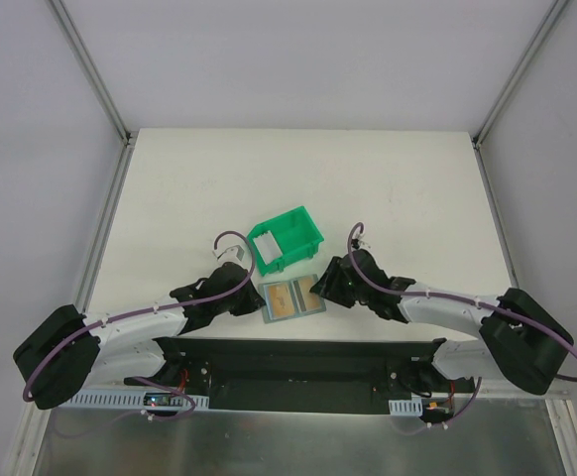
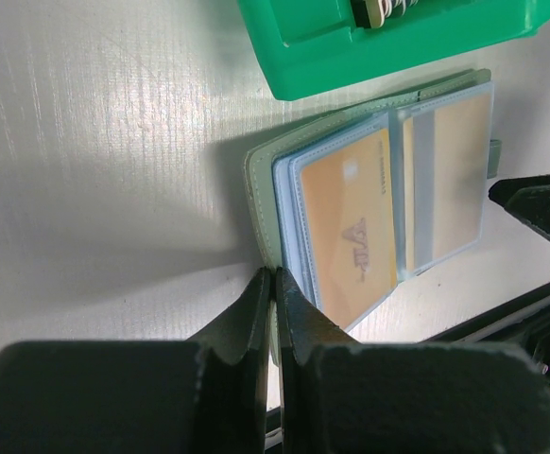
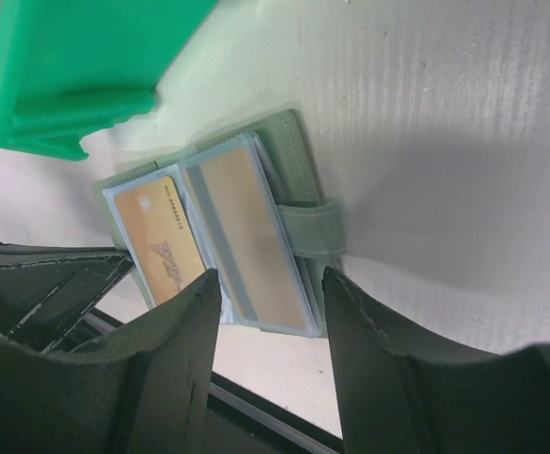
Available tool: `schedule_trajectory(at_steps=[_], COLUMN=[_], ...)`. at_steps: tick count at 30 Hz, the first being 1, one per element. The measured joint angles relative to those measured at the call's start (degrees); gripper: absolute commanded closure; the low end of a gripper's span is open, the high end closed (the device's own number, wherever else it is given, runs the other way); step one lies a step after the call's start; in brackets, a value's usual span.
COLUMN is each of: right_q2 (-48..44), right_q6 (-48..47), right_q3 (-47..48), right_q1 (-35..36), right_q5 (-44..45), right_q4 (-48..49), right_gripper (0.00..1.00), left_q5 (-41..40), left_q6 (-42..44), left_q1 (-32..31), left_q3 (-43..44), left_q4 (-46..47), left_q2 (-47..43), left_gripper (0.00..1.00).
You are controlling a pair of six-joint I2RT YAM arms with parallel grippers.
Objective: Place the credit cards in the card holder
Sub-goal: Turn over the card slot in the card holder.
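White table [image 1: 219,178] between grey walls [image 1: 31,149] bears card holder [image 1: 290,297] beside green bin [image 1: 306,228].

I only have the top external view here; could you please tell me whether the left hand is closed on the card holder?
Observer: The left hand is shut, its tips at the cover edge of the card holder. I cannot tell whether it pinches the cover.
Operator: Thank you. And the right hand?
Observer: The right hand is open, its fingers standing apart over the leaf that carries the clasp tab.
Operator: Are any cards in the pockets?
Observer: Yes, a printed tan-orange card sits in one clear pocket, and a second card in the pocket beside it.
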Motion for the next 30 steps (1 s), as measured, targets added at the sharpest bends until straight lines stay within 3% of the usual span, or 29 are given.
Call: schedule_trajectory(at_steps=[11,30], right_q2=[4.39,9.05], right_q6=[0.42,6.16], right_q3=[-0.61,-7.58], right_q1=[-1.01,-3.8], right_q5=[-1.53,1.81], right_q4=[5.66,27.93], right_gripper=[0.5,0.51], left_q5=[0.0,0.33], left_q6=[0.04,0.02], left_q1=[0.0,0.0], left_q3=[0.02,0.02], left_q4=[-0.13,0.9], left_q2=[0.04,0.37], left_gripper=[1.0,1.0])
